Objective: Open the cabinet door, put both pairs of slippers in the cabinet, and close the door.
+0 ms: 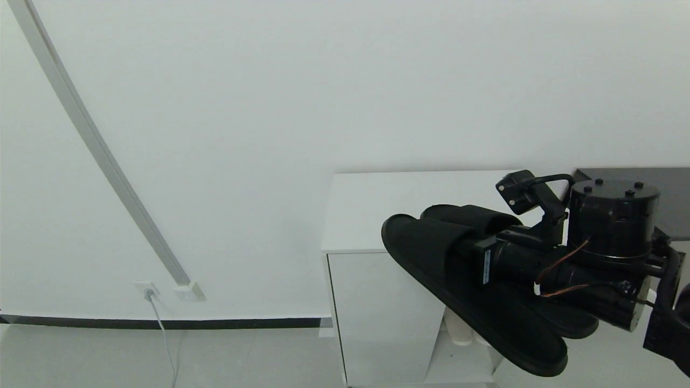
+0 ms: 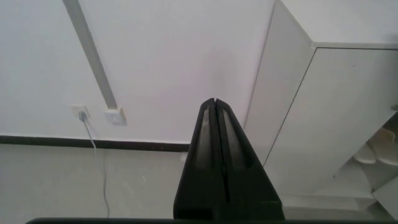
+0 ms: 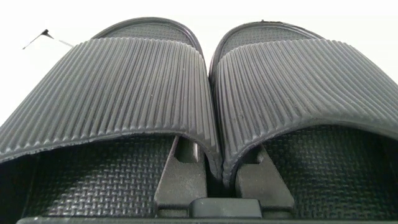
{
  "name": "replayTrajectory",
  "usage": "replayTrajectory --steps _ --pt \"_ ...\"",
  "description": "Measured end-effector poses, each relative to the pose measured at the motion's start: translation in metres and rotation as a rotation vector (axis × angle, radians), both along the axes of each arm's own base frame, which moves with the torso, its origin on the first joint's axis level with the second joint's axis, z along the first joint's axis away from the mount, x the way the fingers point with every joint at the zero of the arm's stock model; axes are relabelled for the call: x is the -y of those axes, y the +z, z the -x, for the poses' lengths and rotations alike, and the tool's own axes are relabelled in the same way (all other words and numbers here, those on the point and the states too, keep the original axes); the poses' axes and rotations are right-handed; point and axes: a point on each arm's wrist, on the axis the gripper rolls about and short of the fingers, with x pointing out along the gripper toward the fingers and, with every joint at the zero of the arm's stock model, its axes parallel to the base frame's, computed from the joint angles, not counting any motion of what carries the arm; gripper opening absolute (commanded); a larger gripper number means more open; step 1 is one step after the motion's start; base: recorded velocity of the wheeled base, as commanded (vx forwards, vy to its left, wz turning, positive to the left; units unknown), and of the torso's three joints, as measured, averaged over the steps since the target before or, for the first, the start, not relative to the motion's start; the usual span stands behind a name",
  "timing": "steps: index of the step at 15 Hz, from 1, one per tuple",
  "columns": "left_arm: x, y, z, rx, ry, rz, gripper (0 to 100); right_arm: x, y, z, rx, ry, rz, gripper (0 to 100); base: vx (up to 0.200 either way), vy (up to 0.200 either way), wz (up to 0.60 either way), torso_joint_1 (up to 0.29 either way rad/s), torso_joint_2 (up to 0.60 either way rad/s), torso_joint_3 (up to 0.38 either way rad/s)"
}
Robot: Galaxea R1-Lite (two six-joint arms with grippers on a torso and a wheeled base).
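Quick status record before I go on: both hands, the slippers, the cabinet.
right hand: shut on the black slippers, one finger under each strap, pressing the pair together
black slippers: off the floor, in front of the cabinet
left hand: shut, holding nothing
cabinet: white, against the wall; interior exposed on its right part
inside: pale items on a low shelf, too unclear to identify

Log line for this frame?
right pincer: shut on black slippers, held before cabinet | door: open | white slippers: on shelf inside | left pincer: shut, empty
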Motion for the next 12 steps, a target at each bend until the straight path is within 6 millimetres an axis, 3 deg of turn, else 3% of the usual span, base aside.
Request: replayTrajectory --steps 1,12 --pt "0.0000 0.0000 0.0000 0.000 0.002 0.000 0 0.0002 -0.0011 0.0004 -0.002 0.001 0.004 0 -0.200 0.000 0.00 -0.007 0.00 -0.002" --pt "0.0000 0.0000 0.0000 0.000 0.001 0.000 0 -0.0012 -0.0032 0.0013 -0.006 0.007 0.010 0 0.000 0.000 0.00 0.000 0.00 0.000"
